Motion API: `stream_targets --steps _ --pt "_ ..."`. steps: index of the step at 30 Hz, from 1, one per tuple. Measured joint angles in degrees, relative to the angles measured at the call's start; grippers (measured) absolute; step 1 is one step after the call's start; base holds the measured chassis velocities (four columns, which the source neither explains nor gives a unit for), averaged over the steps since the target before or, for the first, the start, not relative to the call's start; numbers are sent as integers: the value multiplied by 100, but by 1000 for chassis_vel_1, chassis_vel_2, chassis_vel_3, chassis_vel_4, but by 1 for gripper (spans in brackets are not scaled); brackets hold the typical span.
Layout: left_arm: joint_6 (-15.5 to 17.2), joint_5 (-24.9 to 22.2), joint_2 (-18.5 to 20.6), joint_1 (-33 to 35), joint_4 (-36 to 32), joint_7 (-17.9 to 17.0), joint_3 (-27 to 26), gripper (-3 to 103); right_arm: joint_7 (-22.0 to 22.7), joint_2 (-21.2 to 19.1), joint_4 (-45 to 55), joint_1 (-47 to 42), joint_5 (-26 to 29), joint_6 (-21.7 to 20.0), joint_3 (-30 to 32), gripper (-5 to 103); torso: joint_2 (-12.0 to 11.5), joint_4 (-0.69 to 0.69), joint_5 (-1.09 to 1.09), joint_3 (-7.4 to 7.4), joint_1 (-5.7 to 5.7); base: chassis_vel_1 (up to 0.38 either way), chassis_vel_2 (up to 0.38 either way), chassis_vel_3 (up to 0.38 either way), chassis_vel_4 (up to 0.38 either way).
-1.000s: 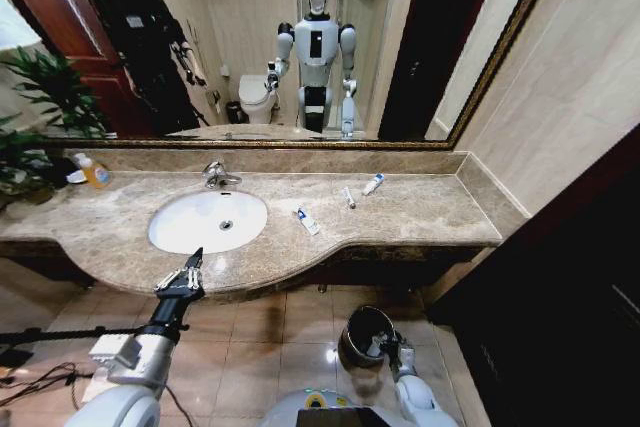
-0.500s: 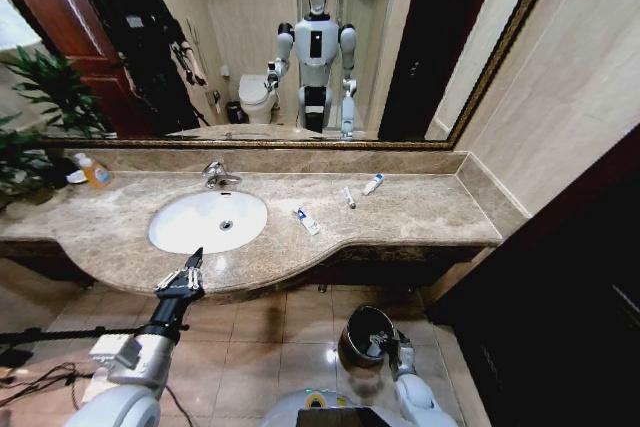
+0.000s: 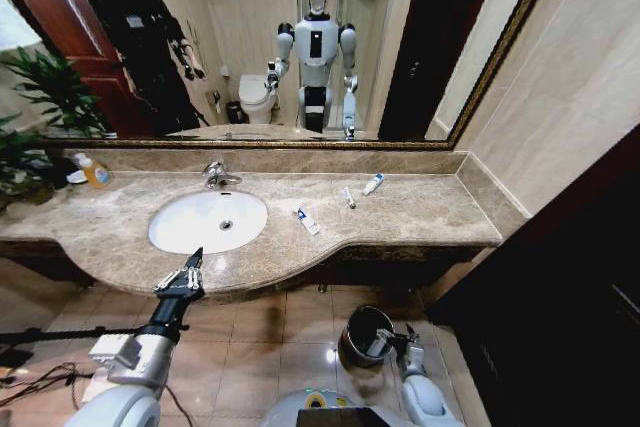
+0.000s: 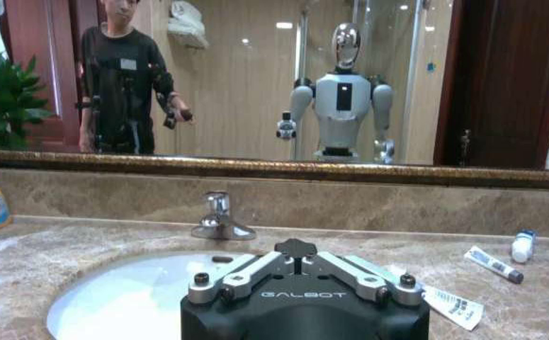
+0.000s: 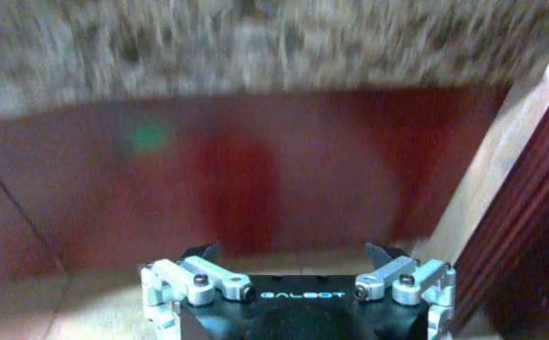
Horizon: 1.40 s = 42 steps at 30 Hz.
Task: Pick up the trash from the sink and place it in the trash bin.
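Right gripper (image 3: 400, 345) sits low by the trash bin (image 3: 362, 337), jaws spread, empty; left gripper (image 3: 183, 277) hovers pressed together near the sink (image 3: 208, 220); 3 trash items (image 3: 307, 220) lie on the counter; risk: tubes skidding on slick marble.

Changes we record against the earlier pictures:

1. Right gripper (image 3: 403, 344): earlier we saw it at the trash bin (image 3: 362, 337) rim, at the bin's right side. In the head view we now see it shifted a little further right and higher, just beside the bin. In the right wrist view its fingers (image 5: 385, 254) stand spread apart with nothing between them.

2. Person in the mirror (image 3: 140, 27): we note a slight shift of the raised hand and forearm.
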Motion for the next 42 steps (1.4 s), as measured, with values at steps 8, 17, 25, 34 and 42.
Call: stream_targets --steps 8,17,25,34,42 --pt "0 0 0 0 0 0 0 0 340 -80 2021 -801 182 -301 79 100 0 0 0 0 0 0 0 0 0" --pt "0 0 0 0 0 0 0 0 514 -376 3542 -909 381 -783 8 100 0 -1 -1 0 0 0 0 0 0" --pt "0 0 0 0 0 0 0 0 97 -546 3375 165 389 -1293 -281 100 0 0 0 1 0 0 0 0 0" --pt "0 0 0 0 0 0 0 0 -271 -792 2634 1380 500 -1526 -711 100 0 0 0 1 1 0 0 0 0" --pt "0 0 0 0 0 0 0 0 -367 -858 1834 2542 710 -1693 -1238 100 0 0 0 1 1 0 0 0 0"
